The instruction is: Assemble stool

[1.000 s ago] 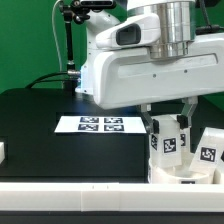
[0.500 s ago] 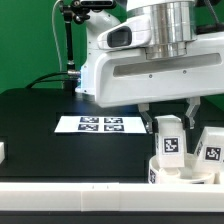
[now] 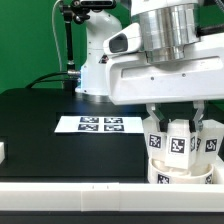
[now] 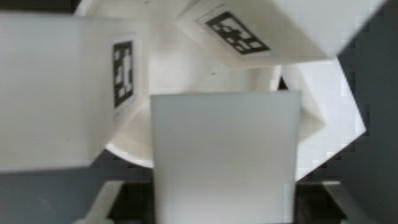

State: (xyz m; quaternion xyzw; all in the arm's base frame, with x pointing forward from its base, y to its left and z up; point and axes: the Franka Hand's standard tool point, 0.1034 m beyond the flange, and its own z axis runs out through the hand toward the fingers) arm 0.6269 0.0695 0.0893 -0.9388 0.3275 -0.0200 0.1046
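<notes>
The round white seat (image 3: pixel 181 176) lies at the exterior view's lower right, and it fills the wrist view (image 4: pixel 196 60) too. Two tagged white legs (image 3: pixel 155 137) (image 3: pixel 209 143) stand on it; in the wrist view they show as large blocks (image 4: pixel 63 95) (image 4: pixel 267 28). My gripper (image 3: pixel 177 124) is shut on a third white leg (image 3: pixel 180 142), held upright just over the seat between the other two. In the wrist view this leg (image 4: pixel 222 150) fills the gap between my dark fingers (image 4: pixel 114 200). Whether its lower end touches the seat is hidden.
The marker board (image 3: pixel 100 124) lies on the black table left of the seat. A long white rail (image 3: pixel 70 196) runs along the front edge. A small white part (image 3: pixel 3 152) sits at the exterior view's far left. A black stand with cables rises at the back.
My gripper has moved toward the exterior view's right with the leg in it. The leg now hangs over the near edge of the seat between the two standing legs.
</notes>
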